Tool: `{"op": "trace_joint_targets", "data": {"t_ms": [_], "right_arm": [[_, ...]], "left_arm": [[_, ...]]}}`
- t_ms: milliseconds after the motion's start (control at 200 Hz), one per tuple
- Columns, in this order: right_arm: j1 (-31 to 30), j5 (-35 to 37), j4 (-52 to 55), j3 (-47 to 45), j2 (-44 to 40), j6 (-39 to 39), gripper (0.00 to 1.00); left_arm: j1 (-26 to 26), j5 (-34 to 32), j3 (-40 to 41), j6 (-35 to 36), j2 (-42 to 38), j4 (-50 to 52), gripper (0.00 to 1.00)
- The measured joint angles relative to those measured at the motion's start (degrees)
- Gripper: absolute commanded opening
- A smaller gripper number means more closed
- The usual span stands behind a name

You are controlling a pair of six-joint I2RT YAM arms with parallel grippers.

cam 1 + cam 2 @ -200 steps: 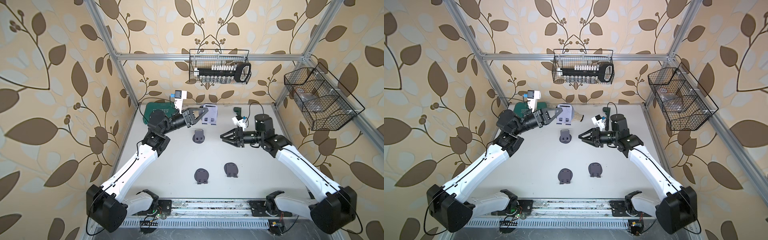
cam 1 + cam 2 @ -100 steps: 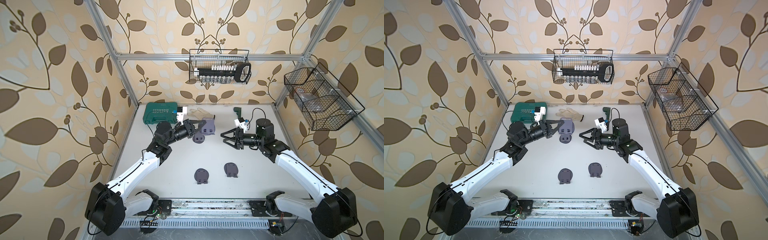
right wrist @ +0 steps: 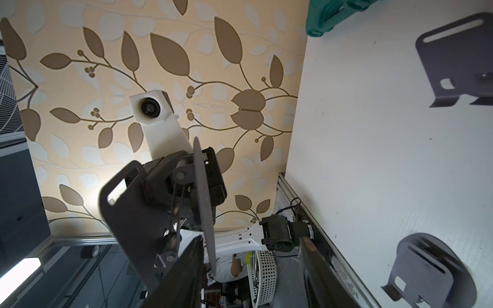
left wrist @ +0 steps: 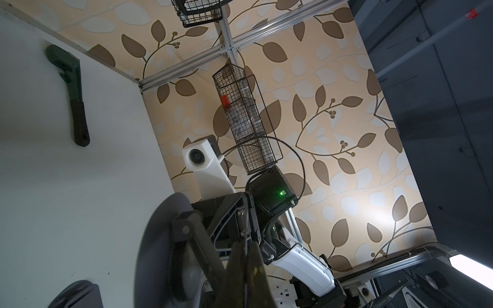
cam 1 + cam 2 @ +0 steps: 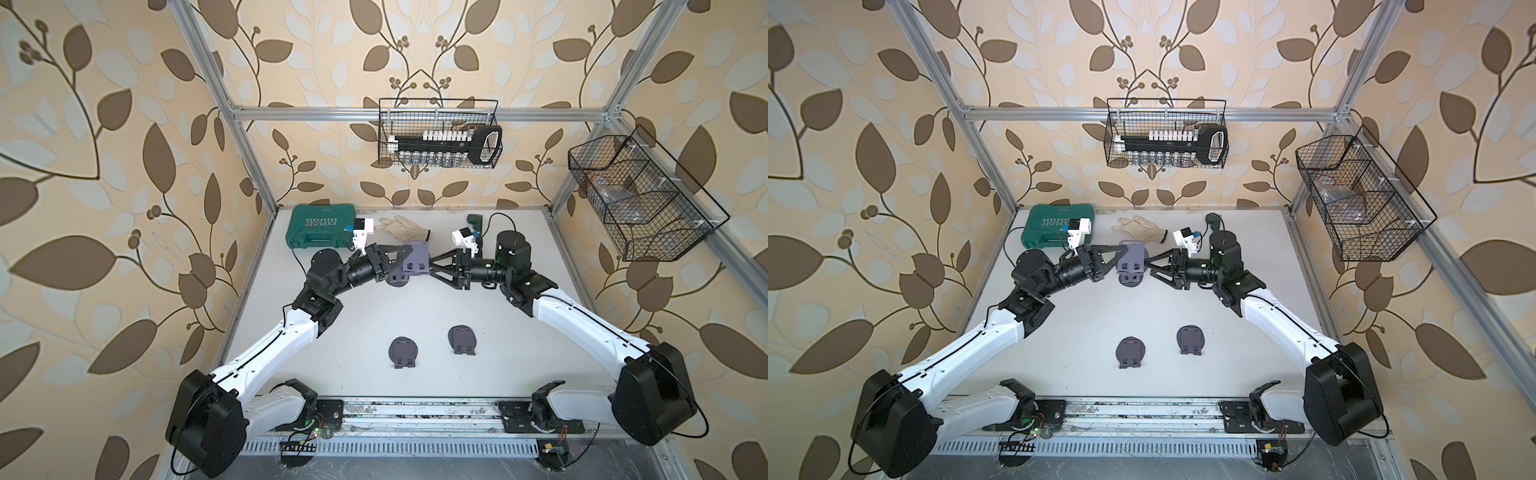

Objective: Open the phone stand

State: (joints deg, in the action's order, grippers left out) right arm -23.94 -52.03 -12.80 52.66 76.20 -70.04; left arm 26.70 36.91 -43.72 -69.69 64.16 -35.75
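Left tool (image 5: 404, 255) shut tight on the phone stand (image 5: 417, 259), holding it up off the tabletop (image 5: 498, 365), dead ahead of the right tool (image 5: 433, 266) and sitting between the two sets of tips. Right tool roughly half open, tips at the stand's far edge; nothing firmly gripped there, and contact impossible to confirm.

From the right wrist: back plate (image 3: 128, 221) and round base (image 3: 204, 202) splayed at a modest angle, joined by a hinge link (image 3: 181, 176), base seen edge-on just beside one right finger (image 3: 184, 272). Partly unfolded, by the look of it, not fully open. Plate's long axis hard to read from above. Left arm already carrying; right arm the free one for the pull. Probably next: close right tool on the loose leaf, then swing it away about the hinge.

Directly beneath both tools, a second stand (image 5: 1128, 279) flat on the tabletop; worth staying clear of if lowering. Two folded stands (image 5: 403, 352) (image 5: 462, 338) well back toward the arm bases. Behind the left tool, a green tool case (image 5: 322, 226); just beyond the tips, a work glove (image 5: 401, 226); behind the right tool, a pipe wrench (image 4: 72, 88). Wire baskets (image 5: 440, 137) up on the walls, out of the way.
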Motion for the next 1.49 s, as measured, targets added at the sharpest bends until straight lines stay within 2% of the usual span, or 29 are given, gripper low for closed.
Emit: {"op": "trace_joint_targets", "data": {"t_ms": [460,525,680,755,1105,1255,1495], "right_arm": [[-1.1,0.2,-2.1,5.2,5.1,-0.9,0.43],[-1.2,0.4,-2.3,5.9,6.1,-1.0,0.38],[-2.1,0.9,-3.3,7.4,7.7,-1.2,0.17],[-2.5,1.4,-3.9,7.5,8.0,-1.5,0.00],[-2.6,2.5,-6.1,5.0,6.6,-1.6,0.00],[-3.0,2.0,-3.9,2.8,5.6,0.9,0.00],[-3.4,0.0,-8.6,-3.1,5.8,0.8,0.00]], "left_arm": [[0.8,-0.2,0.0,0.1,0.9,-0.9,0.00],[0.7,-1.0,0.0,0.1,1.0,-0.9,0.00],[0.6,-2.7,0.5,0.6,1.3,-0.8,0.00],[0.6,-3.2,0.7,0.9,1.3,-0.4,0.00],[0.0,-2.2,0.9,1.6,1.2,0.6,0.00],[0.3,-0.7,0.8,5.1,-0.5,5.9,0.00],[0.7,1.5,0.5,10.8,-1.2,12.5,0.00]]}}
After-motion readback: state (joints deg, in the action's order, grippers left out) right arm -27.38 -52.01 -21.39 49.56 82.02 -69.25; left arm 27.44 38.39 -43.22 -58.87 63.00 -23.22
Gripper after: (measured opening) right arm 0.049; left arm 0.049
